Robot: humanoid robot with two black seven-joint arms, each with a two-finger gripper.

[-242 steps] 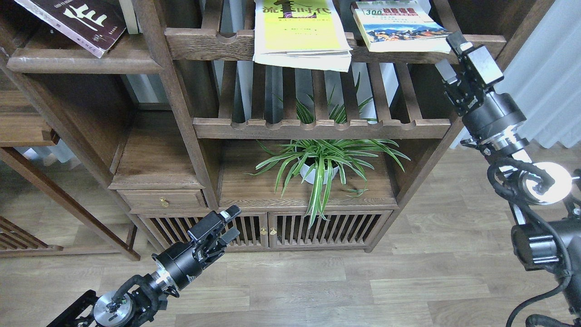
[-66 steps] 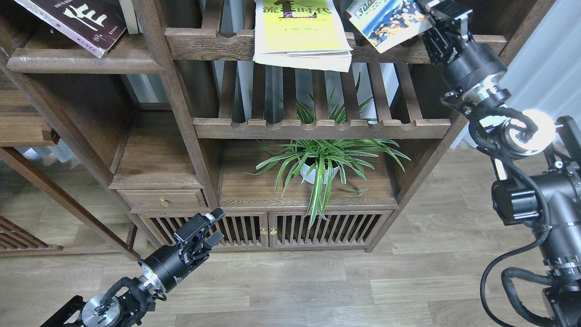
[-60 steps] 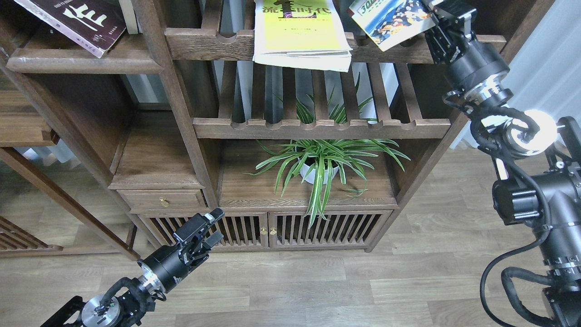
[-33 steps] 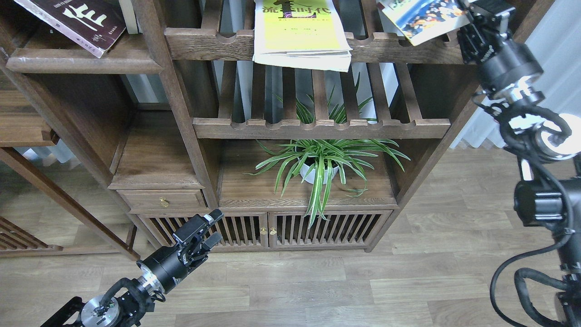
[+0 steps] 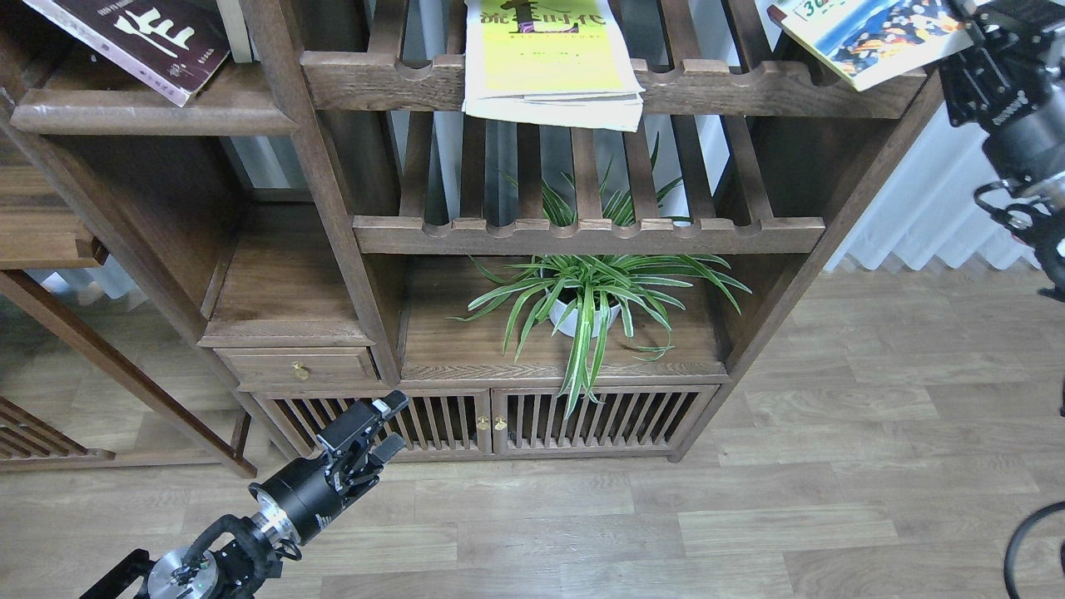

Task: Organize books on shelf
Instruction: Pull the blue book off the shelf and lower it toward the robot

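The "300" book (image 5: 869, 37) hangs at the top right, tilted, its long axis running from upper left down to the right, its right end clamped in the right gripper (image 5: 969, 33), though the fingers are partly cut by the frame edge. It sits above the right end of the slatted shelf (image 5: 749, 87). One yellow-green book (image 5: 545, 58) lies on that shelf, overhanging the front rail, long axis pointing away. One maroon book (image 5: 137, 42) lies askew on the plank shelf (image 5: 150, 116). The left gripper (image 5: 378, 428) hovers low over open floor, fingers parted, empty. One potted plant (image 5: 591, 304) stands below.
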